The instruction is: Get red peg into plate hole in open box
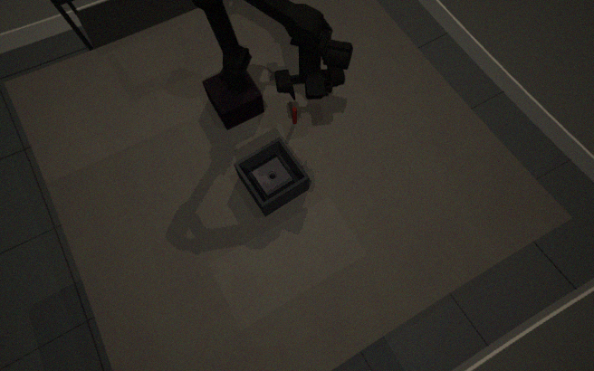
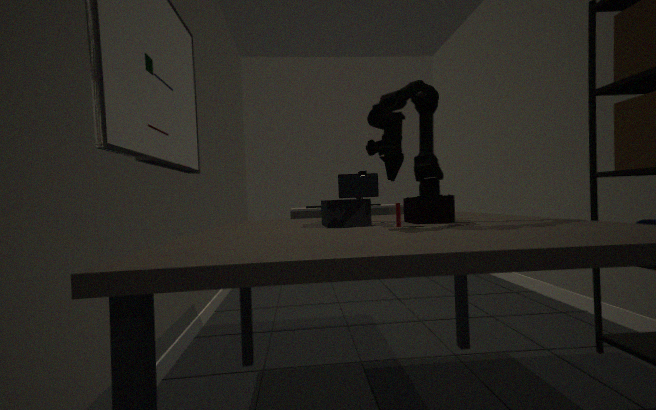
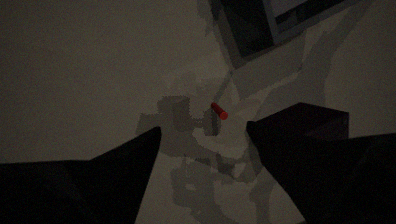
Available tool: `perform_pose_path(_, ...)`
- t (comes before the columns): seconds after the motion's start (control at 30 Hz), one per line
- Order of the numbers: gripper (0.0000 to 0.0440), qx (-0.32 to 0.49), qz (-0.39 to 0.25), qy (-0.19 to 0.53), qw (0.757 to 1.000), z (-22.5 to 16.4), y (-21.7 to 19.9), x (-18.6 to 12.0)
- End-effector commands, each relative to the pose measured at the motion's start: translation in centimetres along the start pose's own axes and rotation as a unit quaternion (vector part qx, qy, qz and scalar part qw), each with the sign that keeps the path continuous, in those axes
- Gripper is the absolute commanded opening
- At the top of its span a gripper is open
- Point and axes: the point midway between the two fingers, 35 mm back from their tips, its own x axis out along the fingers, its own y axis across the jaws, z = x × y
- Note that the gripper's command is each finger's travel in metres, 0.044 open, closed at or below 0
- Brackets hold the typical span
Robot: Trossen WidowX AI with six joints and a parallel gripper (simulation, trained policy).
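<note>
Brown tabletop [image 1: 405, 184] [image 2: 269, 244] [image 3: 75, 75] beneath upright red peg [image 1: 294, 115] [image 2: 398, 214] [image 3: 219, 111], open box [image 1: 285, 200] [image 2: 346, 213] [image 3: 287, 36] and dark arm base [image 1: 244, 110] [image 2: 414, 209] [image 3: 325, 120].
</note>
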Motion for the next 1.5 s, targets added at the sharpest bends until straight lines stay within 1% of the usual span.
perform_pose_path(0.0, 0.0416, 0.029, -0.036, 0.008, 0.999, -0.2, -1.3, 1.3)
perform_pose_path(0.2, 0.0406, 0.080, -0.081, 0.015, 0.993, -0.5, -3.0, 3.3)
perform_pose_path(0.4, 0.0393, 0.122, -0.103, 0.013, 0.987, -0.8, -4.0, 5.7)
perform_pose_path(0.57, 0.0381, 0.148, -0.106, 0.006, 0.983, -1.0, -4.4, 7.7)
perform_pose_path(0.87, 0.0366, 0.182, -0.091, -0.008, 0.979, -1.4, -4.7, 10.9)
perform_pose_path(0.97, 0.0349, 0.189, -0.090, -0.010, 0.978, -1.7, -4.9, 11.6)
perform_pose_path(1.03, 0.0317, 0.193, -0.091, -0.010, 0.977, -1.9, -5.1, 12.0)
perform_pose_path(1.13, 0.0249, 0.202, -0.094, -0.005, 0.975, -2.3, -5.4, 12.5)
perform_pose_path(1.43, 0.0017, 0.209, -0.099, 0.025, 0.972, -2.5, -5.3, 12.9)
perform_pose_path(1.47, 0.0012, 0.206, -0.097, 0.019, 0.973, -2.2, -5.4, 12.7)
